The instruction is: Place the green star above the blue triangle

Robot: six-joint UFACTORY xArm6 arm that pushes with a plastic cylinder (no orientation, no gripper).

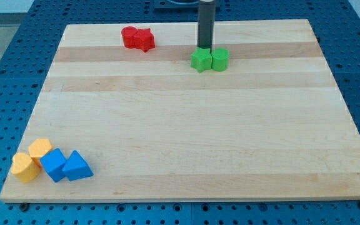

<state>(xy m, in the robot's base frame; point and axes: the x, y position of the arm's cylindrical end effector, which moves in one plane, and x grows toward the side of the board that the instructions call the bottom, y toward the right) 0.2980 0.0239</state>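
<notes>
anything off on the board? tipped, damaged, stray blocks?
Nothing stands out. All blocks sit flat on the board: red pair up top, green star beside the other green block under my tip, yellow and blue blocks bottom left.

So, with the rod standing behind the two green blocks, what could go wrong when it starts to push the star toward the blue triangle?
1. My tip sits just above the green star, which touches the green round block; a push may drag both along.
2. The star must cross the whole board, so it may slip off my tip.
3. The blue triangle touches the blue cube beside two yellow blocks; an overshoot could scatter them.
</notes>
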